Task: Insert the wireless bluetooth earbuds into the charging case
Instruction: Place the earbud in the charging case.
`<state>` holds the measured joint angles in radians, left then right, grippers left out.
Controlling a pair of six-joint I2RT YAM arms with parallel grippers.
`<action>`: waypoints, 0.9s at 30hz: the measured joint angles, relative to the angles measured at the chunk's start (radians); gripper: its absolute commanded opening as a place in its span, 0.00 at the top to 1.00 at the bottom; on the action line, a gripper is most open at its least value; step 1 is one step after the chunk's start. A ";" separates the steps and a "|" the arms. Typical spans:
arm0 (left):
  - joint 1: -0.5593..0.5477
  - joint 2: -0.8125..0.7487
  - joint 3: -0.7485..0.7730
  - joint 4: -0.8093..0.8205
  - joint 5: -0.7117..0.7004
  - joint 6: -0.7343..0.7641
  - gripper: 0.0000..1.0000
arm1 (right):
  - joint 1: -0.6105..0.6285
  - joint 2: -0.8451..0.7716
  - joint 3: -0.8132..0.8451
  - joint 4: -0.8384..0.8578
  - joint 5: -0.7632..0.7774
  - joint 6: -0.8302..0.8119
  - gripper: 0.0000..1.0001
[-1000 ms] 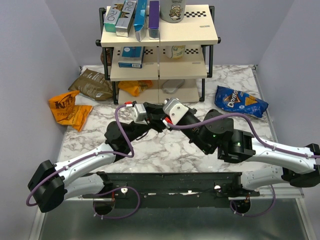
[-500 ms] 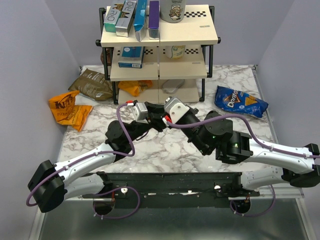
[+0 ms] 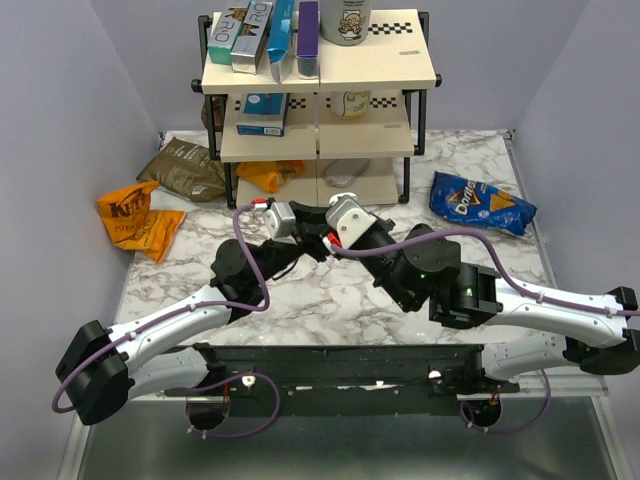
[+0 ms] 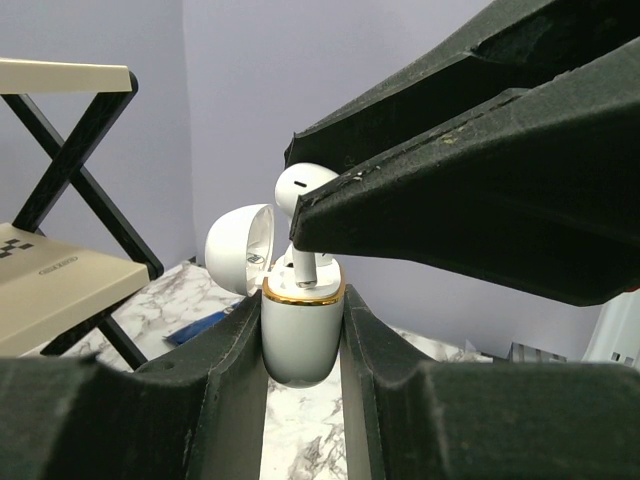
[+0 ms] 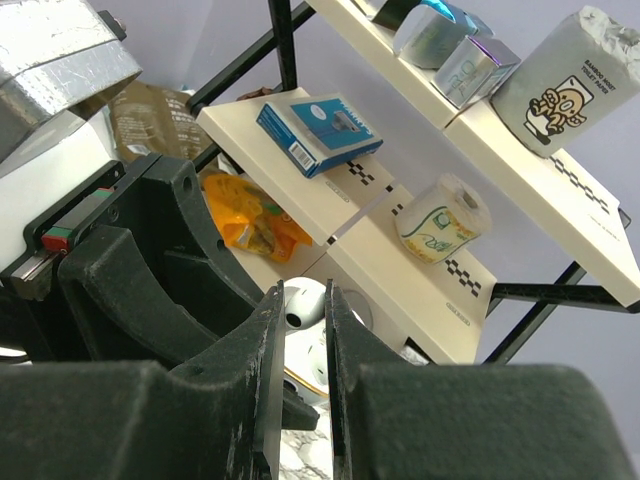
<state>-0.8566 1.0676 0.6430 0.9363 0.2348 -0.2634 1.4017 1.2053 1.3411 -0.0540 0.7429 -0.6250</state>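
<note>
The charging case [image 4: 302, 330] is white with a gold rim, and its lid [image 4: 240, 248] is swung open to the left. My left gripper [image 4: 300, 302] is shut on the case body and holds it upright above the marble table. A white earbud [image 4: 300, 190] is pinched in my right gripper [image 5: 303, 290], with its stem pointing down into the case mouth. In the right wrist view the earbud [image 5: 305, 302] sits between the pads, with the case [image 5: 308, 355] right below it. From above, the left gripper [image 3: 305, 243] and right gripper [image 3: 326, 243] meet mid-table and hide both objects.
A black-framed shelf rack [image 3: 320, 110] with boxes and rolls stands at the back. Around it lie a blue chip bag [image 3: 483, 204] at the right, an orange bag [image 3: 137, 218] and a brown bag [image 3: 185, 168] at the left, and another orange bag [image 3: 268, 175] on the rack's bottom shelf.
Both arms have edged slightly toward the rack and to the left, still joined at the fingertips. Both grips are unchanged.
</note>
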 measured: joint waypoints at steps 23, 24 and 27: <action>0.005 0.000 0.000 -0.027 -0.002 -0.003 1.00 | 0.000 0.016 -0.002 0.009 0.021 0.002 0.99; 0.005 -0.001 0.000 -0.028 -0.002 -0.003 1.00 | 0.000 0.016 -0.002 0.009 0.023 0.001 0.99; 0.005 -0.005 0.000 -0.034 -0.002 -0.002 1.00 | 0.000 0.018 -0.007 0.016 0.028 -0.005 0.99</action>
<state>-0.8520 1.0630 0.6430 0.9024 0.2329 -0.2657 1.4017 1.2228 1.3342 -0.0380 0.7712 -0.6304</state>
